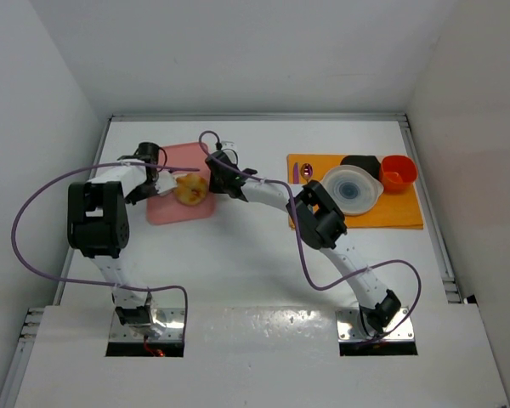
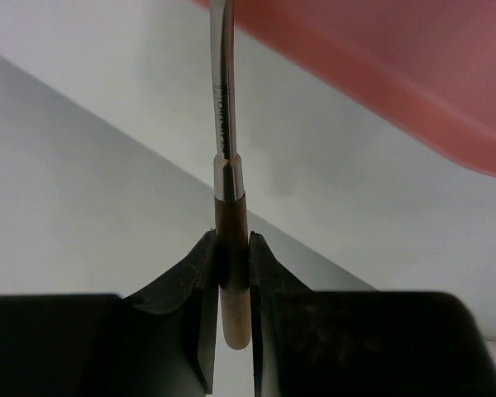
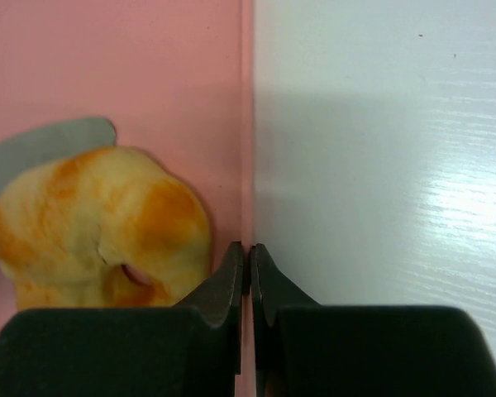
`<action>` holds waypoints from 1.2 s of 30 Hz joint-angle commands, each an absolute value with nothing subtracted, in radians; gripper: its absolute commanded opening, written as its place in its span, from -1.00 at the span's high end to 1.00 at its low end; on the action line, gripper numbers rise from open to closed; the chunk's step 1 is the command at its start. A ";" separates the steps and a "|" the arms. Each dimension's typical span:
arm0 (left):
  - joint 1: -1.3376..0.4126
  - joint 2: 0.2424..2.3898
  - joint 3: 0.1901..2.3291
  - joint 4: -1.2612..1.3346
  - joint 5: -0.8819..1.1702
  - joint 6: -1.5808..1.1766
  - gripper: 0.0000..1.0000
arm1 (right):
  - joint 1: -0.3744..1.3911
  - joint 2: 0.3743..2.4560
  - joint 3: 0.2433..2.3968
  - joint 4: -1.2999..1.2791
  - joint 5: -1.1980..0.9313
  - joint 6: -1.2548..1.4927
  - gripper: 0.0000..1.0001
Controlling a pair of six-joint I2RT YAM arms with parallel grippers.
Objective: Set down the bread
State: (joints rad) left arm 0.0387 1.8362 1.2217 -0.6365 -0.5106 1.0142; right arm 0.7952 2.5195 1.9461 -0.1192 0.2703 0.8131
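Pink board point(image 1: 174, 211) lies at the far left-centre of the table point(image 1: 238, 272), with the bread point(image 1: 191, 189) on its right half, partly over the grey blade of a spatula point(image 2: 223, 124). Left gripper point(image 2: 231, 248) is clamped on the spatula's wooden handle. Right gripper point(image 3: 246, 255) is pinched onto the board's right edge, just beside the bread.

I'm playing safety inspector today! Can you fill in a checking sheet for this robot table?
Surface: white table, glossy.
Job's things: bread on pink board, spatula blade under it.
Clutter: orange mat holding lidded bowl, black box, red cup, purple spoon.
Grippers: left fingers shut on spatula handle; right fingers shut on board's edge.
Cables: purple cables hang in loose loops.
Surroundings: white walls.
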 commanded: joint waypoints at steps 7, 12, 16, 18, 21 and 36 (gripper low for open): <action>-0.080 1.805 1.218 -0.808 -0.316 0.951 1.00 | 0.818 2.467 1.922 -0.227 0.313 0.884 0.99; -0.155 1.805 1.229 -0.848 -0.260 0.899 1.00 | 0.816 2.457 1.917 -0.242 0.330 0.888 0.99; -0.155 1.805 1.229 -0.885 -0.212 0.899 1.00 | 0.818 2.453 1.911 -0.242 0.336 0.884 0.99; -0.131 1.796 1.238 -0.919 -0.174 0.899 1.00 | 0.821 2.453 1.907 -0.244 0.339 0.888 0.99; -0.095 1.796 1.249 -0.971 -0.121 0.917 1.00 | 0.819 2.450 1.899 -0.245 0.337 0.902 0.99; 0.049 1.824 1.301 -1.065 -0.026 0.793 1.00 | 0.819 2.439 1.874 -0.290 0.333 1.164 0.99</action>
State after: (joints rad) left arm 0.0528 1.8359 1.3190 -1.0424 -0.0555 0.8227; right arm 0.8093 2.4607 1.8832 -0.2234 0.3405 1.0592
